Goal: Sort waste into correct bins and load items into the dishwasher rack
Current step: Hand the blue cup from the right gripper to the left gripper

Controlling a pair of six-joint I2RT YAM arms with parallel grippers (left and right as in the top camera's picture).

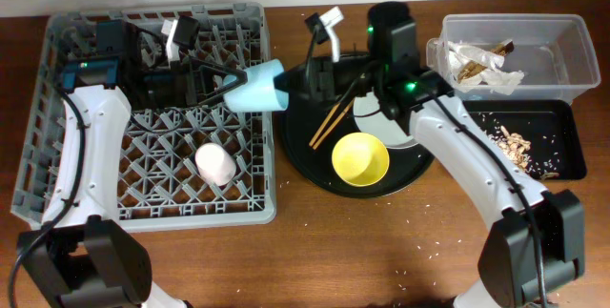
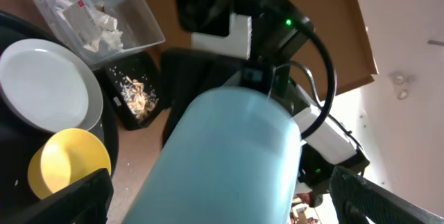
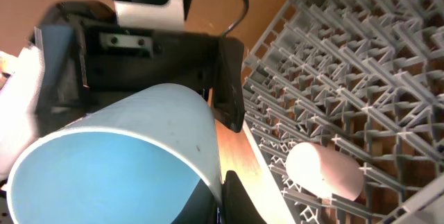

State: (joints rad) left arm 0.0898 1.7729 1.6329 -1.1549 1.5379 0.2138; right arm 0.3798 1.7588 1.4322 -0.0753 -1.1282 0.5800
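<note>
Holding the light-blue cup (image 1: pixel 262 92) sideways, the right hand is gripping it by the rim, mouth facing 3 o'clock, over the dishwasher rack (image 1: pixel 152 203) at its 2 o'clock edge; likely lining it up for a free peg slot.

Left hand is wide open around the cup's base, not gripping it.

Counting:
- one pink cup (image 1: pixel 214 163) lying in the rack near 5 o'clock;
- one yellow bowl (image 1: pixel 360 158), one white plate (image 1: pixel 372 108) and two chopsticks (image 1: pixel 334 112) waiting on the round tray;
- one clear tub (image 1: pixel 572 51) holding napkins (image 1: pixel 481 60);
- one black tray (image 1: pixel 562 155) holding scraps (image 1: pixel 515 141), at the bench's (image 1: pixel 286 260) 3 o'clock.
</note>
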